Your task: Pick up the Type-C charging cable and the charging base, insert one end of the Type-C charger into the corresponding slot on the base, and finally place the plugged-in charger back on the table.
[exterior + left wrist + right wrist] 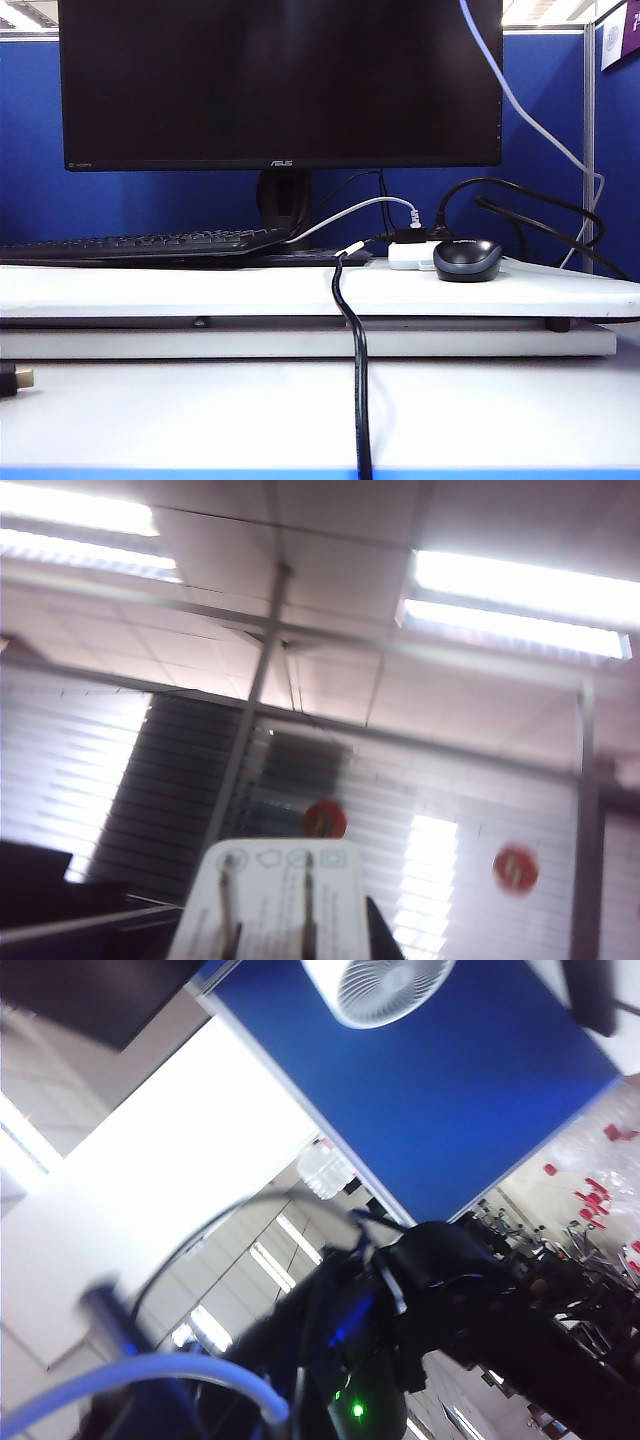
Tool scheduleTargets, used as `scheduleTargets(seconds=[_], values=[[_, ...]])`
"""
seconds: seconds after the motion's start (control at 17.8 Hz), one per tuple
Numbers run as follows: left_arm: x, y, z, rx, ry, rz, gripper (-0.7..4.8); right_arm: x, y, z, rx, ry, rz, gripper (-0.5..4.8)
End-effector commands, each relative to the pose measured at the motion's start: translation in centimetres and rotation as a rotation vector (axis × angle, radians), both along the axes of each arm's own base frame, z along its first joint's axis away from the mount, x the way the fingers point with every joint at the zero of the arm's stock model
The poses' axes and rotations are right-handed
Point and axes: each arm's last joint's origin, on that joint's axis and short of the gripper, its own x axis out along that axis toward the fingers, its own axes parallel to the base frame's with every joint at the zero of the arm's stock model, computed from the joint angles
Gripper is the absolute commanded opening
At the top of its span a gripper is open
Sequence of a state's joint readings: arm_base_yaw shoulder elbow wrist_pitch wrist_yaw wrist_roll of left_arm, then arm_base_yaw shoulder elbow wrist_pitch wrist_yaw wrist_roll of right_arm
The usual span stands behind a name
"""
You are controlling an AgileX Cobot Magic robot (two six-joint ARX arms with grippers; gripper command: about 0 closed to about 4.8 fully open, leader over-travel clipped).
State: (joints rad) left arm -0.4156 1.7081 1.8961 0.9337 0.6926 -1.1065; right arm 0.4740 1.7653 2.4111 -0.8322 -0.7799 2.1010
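Left gripper (pixel 300 945) tilted up toward ceiling, clamped on charging base (pixel 275 900); prong face toward camera. Slot unseen in every view; Type-C charging cable seen in right wrist and exterior views. Right gripper outside all frames, jaws closed; contents unknown. Right wrist view shows blue partition (pixel 450 1090), fan (pixel 385 988), dark arm hardware. Table (pixel 200 290) carries keyboard (pixel 150 243), mouse (pixel 467 259), white adapter box (pixel 412 255). Advice: level base, turn port face toward right gripper, align plug square, press slowly, avoid side load.

Bright ceiling-panel (pixel 515 602) glare, both wrist views blurred (exterior sharp)
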Motion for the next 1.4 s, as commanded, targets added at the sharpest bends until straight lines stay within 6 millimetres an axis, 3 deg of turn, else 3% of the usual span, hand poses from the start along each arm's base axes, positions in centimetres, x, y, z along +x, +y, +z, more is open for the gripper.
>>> scheduleTargets(seconds=[0.06, 0.34, 0.39, 0.62, 0.67, 0.79, 0.84, 0.9, 0.95, 1.12, 1.29, 1.4], values=[[0.2, 0.3, 0.3, -0.122, 0.237, -0.096, -0.06, -0.2, -0.1, 0.5, -0.009, -0.101, -0.018, 0.00], [1.6, 1.4, -0.2, -0.040, 0.327, -0.074, -0.06, -0.2, -0.1, 0.5, -0.088, -0.335, 0.011, 0.00], [1.6, 1.8, -0.2, -0.009, 0.317, -0.075, -0.06, -0.2, -0.1, 0.5, -0.182, -0.611, 0.047, 0.00], [1.3, 2.3, 0.0, 0.038, 0.296, -0.088, -0.06, -0.2, -0.1, 0.5, -0.324, -1.030, 0.103, 0.00], [1.1, 2.5, 0.1, 0.060, 0.319, -0.125, -0.06, -0.1, 0.0, 0.4, -0.385, -1.205, 0.127, 0.00], [1.1, 2.9, 0.1, 0.109, 0.335, -0.162, -0.06, 0.3, 0.2, 0.3, -0.393, -1.238, 0.123, 0.00], [1.1, 2.9, 0.0, 0.128, 0.330, -0.170, -0.06, 0.5, 0.2, 0.1, -0.427, -1.300, 0.133, 0.00], [1.2, 3.4, 0.1, 0.131, 0.327, -0.158, -0.06, 0.6, 0.2, -0.5, -0.546, -1.519, 0.199, 0.00], [1.2, 3.4, 0.1, 0.132, 0.327, -0.159, -0.06, 0.7, 0.3, -0.9, -0.577, -1.507, 0.208, 0.00], [1.3, 3.4, 0.1, 0.091, 0.472, -0.261, -0.06, 0.4, 0.3, 1.3, -0.470, -1.765, 0.139, 0.00], [1.4, 3.5, 0.2, -0.018, 0.616, -0.350, -0.06, -1.2, -0.3, 4.3, -0.350, -2.037, 0.015, 0.00], [1.5, 3.6, 0.3, -0.055, 0.663, -0.383, -0.06, -1.8, -0.6, 5.2, -0.301, -2.123, -0.009, -0.01]])
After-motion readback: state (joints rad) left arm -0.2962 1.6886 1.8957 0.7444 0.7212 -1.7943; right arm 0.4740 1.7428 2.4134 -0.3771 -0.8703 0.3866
